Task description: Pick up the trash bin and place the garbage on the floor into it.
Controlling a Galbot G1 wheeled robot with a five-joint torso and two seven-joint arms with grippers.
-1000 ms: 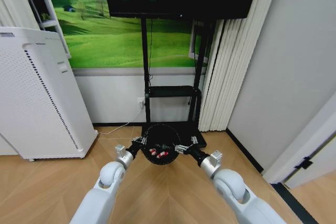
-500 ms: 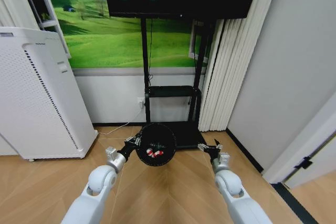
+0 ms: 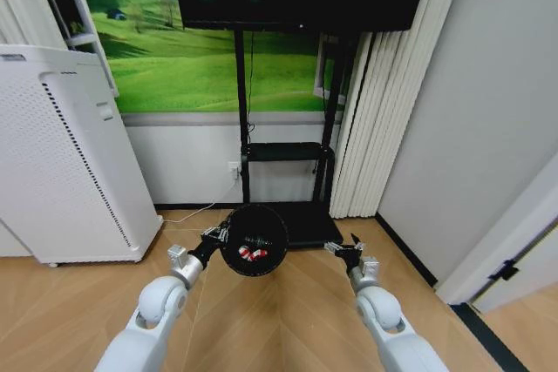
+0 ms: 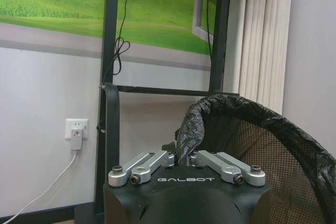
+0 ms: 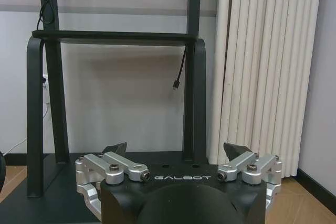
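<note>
The trash bin point(image 3: 255, 240) is a black round mesh basket with a dark liner, held off the floor and tipped so its mouth faces me. Red-and-white garbage point(image 3: 253, 253) lies inside it. My left gripper point(image 3: 221, 236) is shut on the bin's left rim. In the left wrist view the fingers point(image 4: 157, 160) pinch the liner-covered rim point(image 4: 185, 136), with the mesh wall point(image 4: 262, 153) beyond. My right gripper point(image 3: 345, 248) hangs open and empty to the right of the bin, apart from it; the right wrist view shows its fingertips point(image 5: 237, 149) spread wide around my right gripper's point(image 5: 177, 150) gap.
A black TV stand point(image 3: 283, 152) with a low base stands right behind the bin. A tall white air purifier point(image 3: 61, 154) is at the left, and pale curtains point(image 3: 375, 119) and a grey wall at the right. Wood floor point(image 3: 279, 320) lies open in front. A wall outlet point(image 4: 76, 129) with a cable sits by the stand.
My right gripper has let go of the bin's right rim and drawn away to the right. The left arm alone carries the bin, now slightly higher, further left and tipped more toward me.
</note>
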